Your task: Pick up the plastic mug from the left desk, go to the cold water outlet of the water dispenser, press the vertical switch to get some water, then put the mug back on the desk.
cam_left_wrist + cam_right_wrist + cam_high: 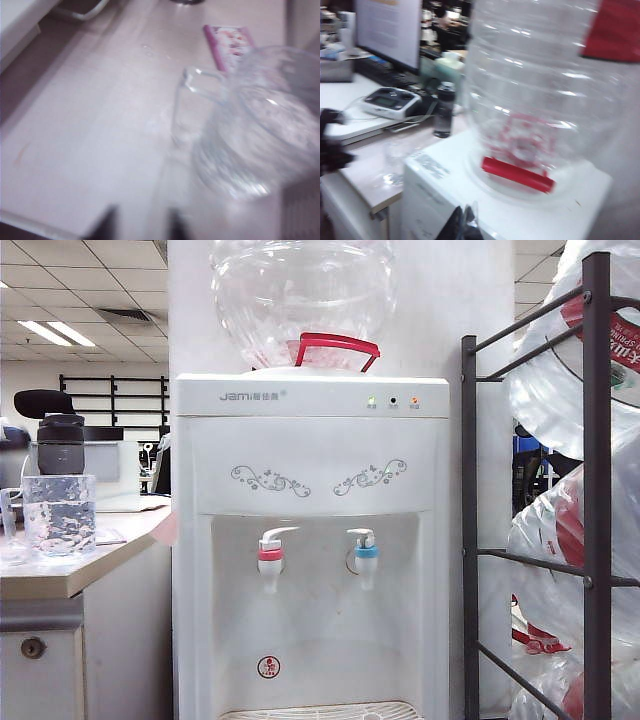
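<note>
1. Currently the plastic mug (59,514) stands upright on the left desk (70,575), near its front corner, with water (58,528) visibly inside. Judged: fill done, mug returned.
2. Left gripper (139,222): two dark fingertips only, at the frame edge, parted, nothing between them. The mug (260,135) lies just beyond, handle (197,102) turned toward the gripper; consistent with a handle-side release.
3. Right gripper (463,222): dark tips close together above the water dispenser (310,540) top, beside the big inverted bottle (540,100). View blurred; fully shut. Nothing seen held.
4. Cold water outlet (366,552) and vertical switch (360,536) untouched, no drip visible.
5. Surface: beige desktop, small droplets near the mug, pink card (230,45) beyond it. Grey bottle with black cap (61,445) behind the mug.
6. Room: open office, ceiling panel lights, metal rack (590,490) of spare water jugs to the dispenser's right.
</note>
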